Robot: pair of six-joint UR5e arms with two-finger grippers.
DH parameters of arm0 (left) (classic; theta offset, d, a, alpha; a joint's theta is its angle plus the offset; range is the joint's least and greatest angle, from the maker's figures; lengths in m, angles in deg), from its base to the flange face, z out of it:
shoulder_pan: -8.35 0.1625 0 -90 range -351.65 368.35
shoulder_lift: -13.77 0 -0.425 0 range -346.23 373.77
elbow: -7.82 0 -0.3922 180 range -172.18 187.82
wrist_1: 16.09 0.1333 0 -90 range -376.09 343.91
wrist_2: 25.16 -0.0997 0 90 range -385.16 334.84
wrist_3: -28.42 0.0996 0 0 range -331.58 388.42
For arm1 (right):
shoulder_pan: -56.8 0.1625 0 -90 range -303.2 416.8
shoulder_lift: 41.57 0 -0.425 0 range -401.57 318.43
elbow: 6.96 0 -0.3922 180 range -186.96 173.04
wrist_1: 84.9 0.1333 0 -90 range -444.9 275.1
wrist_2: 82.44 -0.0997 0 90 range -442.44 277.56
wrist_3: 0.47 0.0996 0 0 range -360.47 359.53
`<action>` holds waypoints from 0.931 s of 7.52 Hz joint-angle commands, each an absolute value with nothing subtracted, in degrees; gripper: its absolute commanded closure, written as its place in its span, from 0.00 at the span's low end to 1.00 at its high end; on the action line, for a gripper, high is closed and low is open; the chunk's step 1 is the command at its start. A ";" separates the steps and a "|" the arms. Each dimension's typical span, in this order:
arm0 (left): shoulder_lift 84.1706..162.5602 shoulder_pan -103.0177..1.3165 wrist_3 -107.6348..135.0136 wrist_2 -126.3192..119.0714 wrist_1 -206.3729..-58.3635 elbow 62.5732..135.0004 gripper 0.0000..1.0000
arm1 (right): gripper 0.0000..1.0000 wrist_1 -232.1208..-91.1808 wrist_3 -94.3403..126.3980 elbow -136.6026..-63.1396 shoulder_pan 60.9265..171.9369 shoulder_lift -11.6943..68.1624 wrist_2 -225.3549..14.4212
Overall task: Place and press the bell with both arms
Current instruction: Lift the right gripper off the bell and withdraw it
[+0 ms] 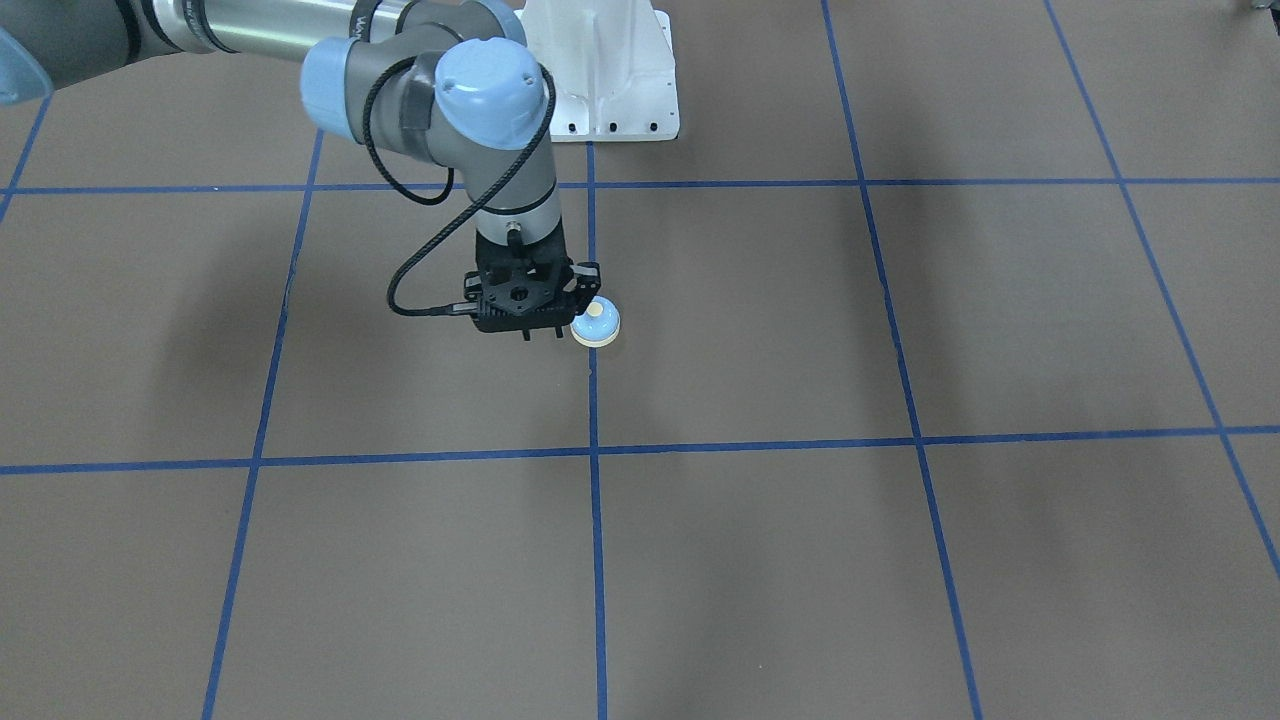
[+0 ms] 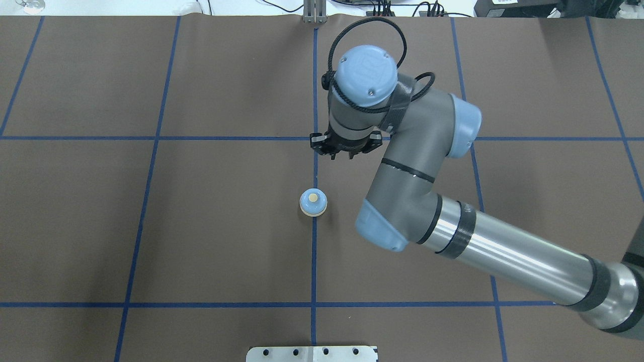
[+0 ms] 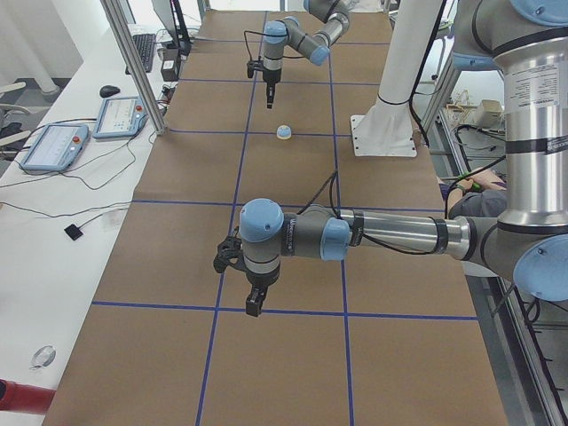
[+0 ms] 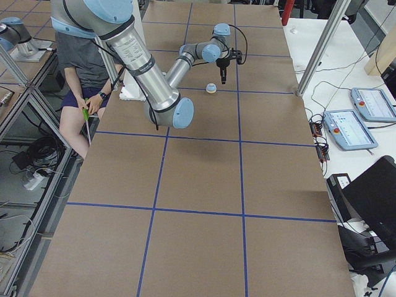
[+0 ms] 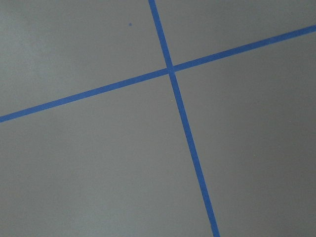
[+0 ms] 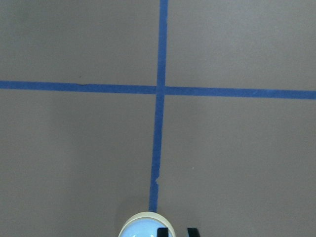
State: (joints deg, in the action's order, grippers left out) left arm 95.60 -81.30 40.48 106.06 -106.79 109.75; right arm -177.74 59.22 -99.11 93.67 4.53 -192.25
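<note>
The light-blue bell (image 2: 313, 202) with its cream button stands upright on the brown table, on a blue tape line; it also shows in the front view (image 1: 596, 323). My right gripper (image 2: 341, 156) hangs above the bell, slightly to one side, holding nothing. In the right wrist view its fingertips (image 6: 162, 232) stand a little apart, with the bell's top (image 6: 143, 228) just below them. My left gripper (image 3: 254, 306) hovers high over the table far from the bell. It shows only in the exterior left view, so I cannot tell if it is open or shut.
The white pedestal base (image 1: 610, 70) stands behind the bell on the robot's side. Blue tape lines (image 5: 170, 69) grid the brown mat. A person (image 4: 86, 68) sits beside the table. Tablets (image 3: 53, 146) and cables lie on the white side bench.
</note>
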 commanded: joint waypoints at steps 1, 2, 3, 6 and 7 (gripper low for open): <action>95.42 -81.30 40.55 106.15 -106.79 109.68 0.00 | 0.00 -177.72 43.73 -102.14 104.38 11.91 -200.62; 95.33 -81.30 40.64 106.50 -106.79 109.42 0.00 | 0.00 -177.63 35.12 -102.24 109.66 15.34 -203.53; 95.42 -81.30 40.55 106.68 -106.70 109.24 0.00 | 0.00 -177.45 27.38 -102.24 114.41 18.95 -206.08; 95.60 -81.30 37.50 112.01 -106.09 108.89 0.00 | 0.00 -177.01 11.09 -102.24 125.15 30.90 -208.83; 95.42 -81.30 37.12 112.13 -106.09 109.07 0.00 | 0.00 -177.01 4.78 -102.24 129.70 35.55 -209.01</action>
State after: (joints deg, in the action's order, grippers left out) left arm 95.55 -81.30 38.23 110.90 -106.13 108.97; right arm -177.05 12.25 -102.25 124.56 29.99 -208.76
